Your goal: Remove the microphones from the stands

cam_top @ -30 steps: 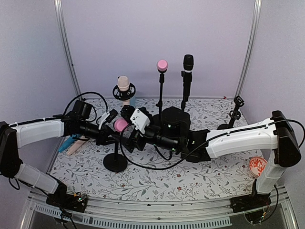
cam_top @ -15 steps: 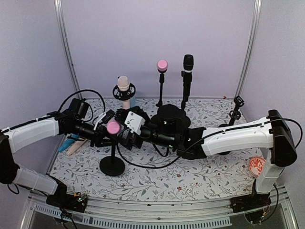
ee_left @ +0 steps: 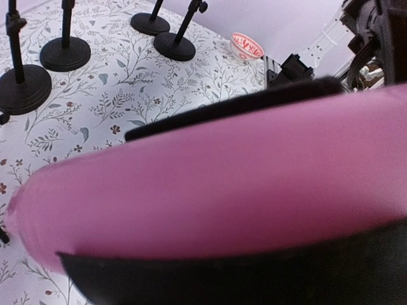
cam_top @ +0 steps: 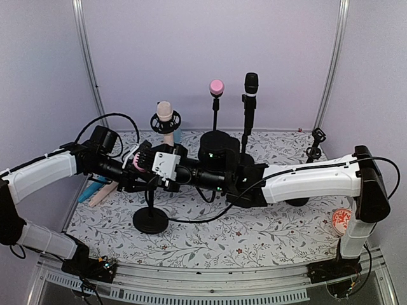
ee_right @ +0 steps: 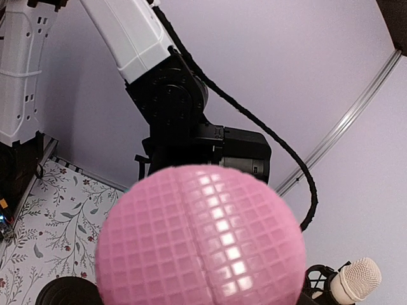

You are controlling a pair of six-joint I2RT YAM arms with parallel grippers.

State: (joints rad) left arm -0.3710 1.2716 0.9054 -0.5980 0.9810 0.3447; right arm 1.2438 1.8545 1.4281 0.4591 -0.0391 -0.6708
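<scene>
Top external: we find the pink microphone (cam_top: 135, 160) raised at left, between the left gripper (cam_top: 130, 168) and right gripper (cam_top: 148, 170), above the stand (cam_top: 151, 220). We cannot tell whether it is free of the stand.

Left wrist: the microphone (ee_left: 210, 184) fills the frame, wedged between dark gripper parts, so we judge this pincer clenched on it.

Right wrist: the microphone (ee_right: 200, 238) hides the fingers, so we cannot tell the grip.

We judge removal under way, with lifting clear left to do.
</scene>
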